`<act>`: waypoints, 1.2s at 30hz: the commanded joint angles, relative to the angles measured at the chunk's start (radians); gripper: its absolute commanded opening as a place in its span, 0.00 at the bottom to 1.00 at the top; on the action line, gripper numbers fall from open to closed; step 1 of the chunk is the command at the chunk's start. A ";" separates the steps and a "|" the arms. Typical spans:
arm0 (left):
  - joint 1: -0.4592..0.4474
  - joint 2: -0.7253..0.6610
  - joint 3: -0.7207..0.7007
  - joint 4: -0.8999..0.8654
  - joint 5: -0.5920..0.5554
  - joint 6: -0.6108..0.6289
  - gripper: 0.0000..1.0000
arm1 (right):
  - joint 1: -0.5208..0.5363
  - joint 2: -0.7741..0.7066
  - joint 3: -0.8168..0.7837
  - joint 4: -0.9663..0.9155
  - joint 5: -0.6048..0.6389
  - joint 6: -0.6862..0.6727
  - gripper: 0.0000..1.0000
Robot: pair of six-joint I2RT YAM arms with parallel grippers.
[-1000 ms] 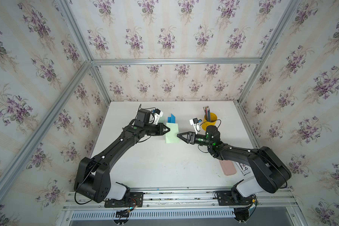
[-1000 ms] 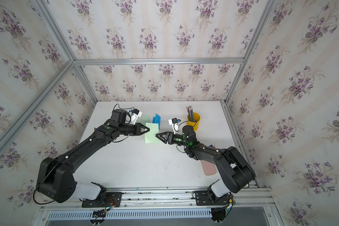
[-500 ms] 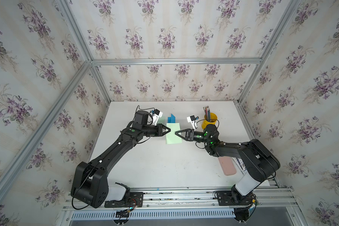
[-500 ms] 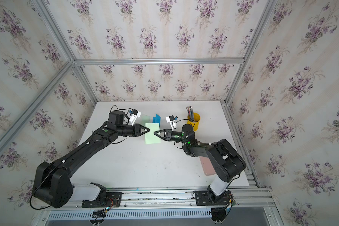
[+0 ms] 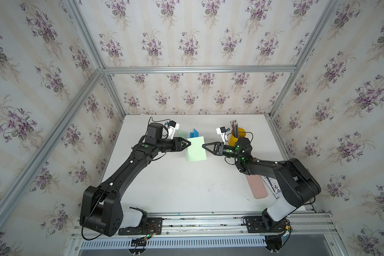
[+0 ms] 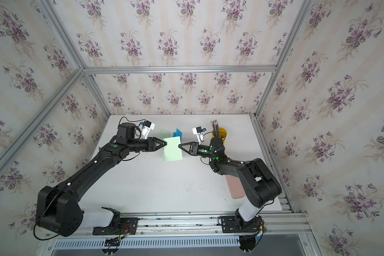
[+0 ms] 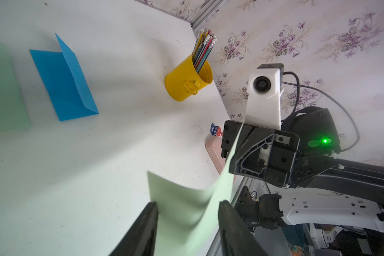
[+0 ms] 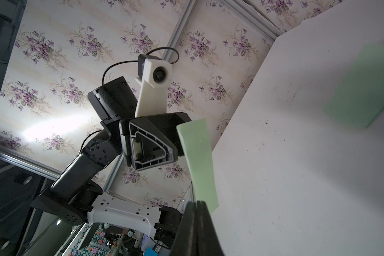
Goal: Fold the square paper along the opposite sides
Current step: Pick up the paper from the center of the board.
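Hanging above tabletop (image 5: 175, 188): green square paper (image 5: 195, 149). Right fingers (image 8: 195, 228) clamped on one edge; left fingers (image 7: 142, 230) parted around the opposite edge.

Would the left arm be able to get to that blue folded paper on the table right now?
Probably yes. The left gripper is open, its jaws loose around the green paper, which the right gripper pinches. The blue folded paper lies close by on the table, nothing standing between.
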 commanded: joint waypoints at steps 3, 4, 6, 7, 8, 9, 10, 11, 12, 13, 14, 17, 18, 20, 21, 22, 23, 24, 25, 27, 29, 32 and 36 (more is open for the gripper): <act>0.086 -0.013 -0.052 0.153 0.188 -0.112 0.61 | -0.008 -0.048 0.038 -0.023 -0.075 -0.042 0.00; 0.093 -0.012 -0.069 0.202 0.218 -0.147 0.62 | -0.008 -0.051 0.051 -0.027 -0.087 -0.040 0.00; 0.100 -0.005 -0.101 0.305 0.270 -0.216 0.65 | -0.009 -0.056 0.072 -0.027 -0.104 -0.032 0.00; 0.100 -0.003 -0.115 0.344 0.284 -0.242 0.66 | -0.010 -0.059 0.082 -0.026 -0.109 -0.028 0.00; 0.101 -0.003 -0.132 0.392 0.300 -0.271 0.67 | -0.010 -0.061 0.092 -0.026 -0.111 -0.022 0.00; 0.101 -0.001 -0.150 0.438 0.311 -0.297 0.69 | -0.010 -0.062 0.101 -0.025 -0.113 -0.018 0.00; 0.101 -0.001 -0.164 0.473 0.318 -0.318 0.70 | -0.010 -0.062 0.107 -0.019 -0.112 -0.009 0.00; 0.100 -0.001 -0.181 0.520 0.325 -0.347 0.71 | -0.010 -0.059 0.115 -0.009 -0.112 0.001 0.00; 0.100 -0.001 -0.198 0.575 0.330 -0.380 0.73 | -0.010 -0.053 0.123 0.003 -0.110 0.016 0.00; 0.100 0.000 -0.213 0.621 0.334 -0.405 0.73 | -0.010 -0.047 0.128 0.023 -0.107 0.032 0.00; 0.100 0.003 -0.226 0.668 0.335 -0.436 0.74 | -0.010 -0.037 0.131 0.047 -0.104 0.054 0.00; 0.100 0.011 -0.252 0.772 0.344 -0.496 0.75 | -0.010 -0.010 0.143 0.063 -0.100 0.079 0.00; 0.100 0.013 -0.255 0.788 0.350 -0.506 0.73 | -0.010 -0.003 0.147 0.046 -0.099 0.067 0.00; 0.100 0.009 -0.261 0.812 0.353 -0.519 0.68 | -0.010 0.002 0.153 -0.002 -0.093 0.041 0.00; 0.100 0.004 -0.262 0.815 0.357 -0.520 0.65 | -0.010 0.002 0.155 -0.024 -0.091 0.025 0.00; 0.100 -0.002 -0.263 0.815 0.357 -0.518 0.62 | -0.011 0.001 0.156 -0.040 -0.087 0.009 0.00; 0.100 -0.007 -0.263 0.805 0.358 -0.509 0.58 | -0.014 -0.003 0.156 -0.062 -0.083 -0.004 0.00; 0.100 -0.014 -0.262 0.781 0.356 -0.493 0.56 | -0.019 -0.009 0.153 -0.083 -0.079 -0.018 0.00; 0.100 -0.020 -0.262 0.758 0.354 -0.477 0.52 | -0.023 -0.015 0.153 -0.103 -0.074 -0.031 0.00; 0.100 -0.034 -0.262 0.703 0.344 -0.440 0.45 | -0.031 -0.028 0.153 -0.151 -0.066 -0.062 0.00; 0.099 -0.045 -0.262 0.659 0.340 -0.409 0.40 | -0.033 -0.036 0.156 -0.182 -0.063 -0.083 0.00; 0.100 -0.055 -0.263 0.621 0.331 -0.382 0.37 | -0.037 -0.041 0.162 -0.209 -0.059 -0.099 0.00; 0.100 -0.064 -0.266 0.598 0.328 -0.365 0.33 | -0.038 -0.043 0.167 -0.222 -0.058 -0.106 0.00</act>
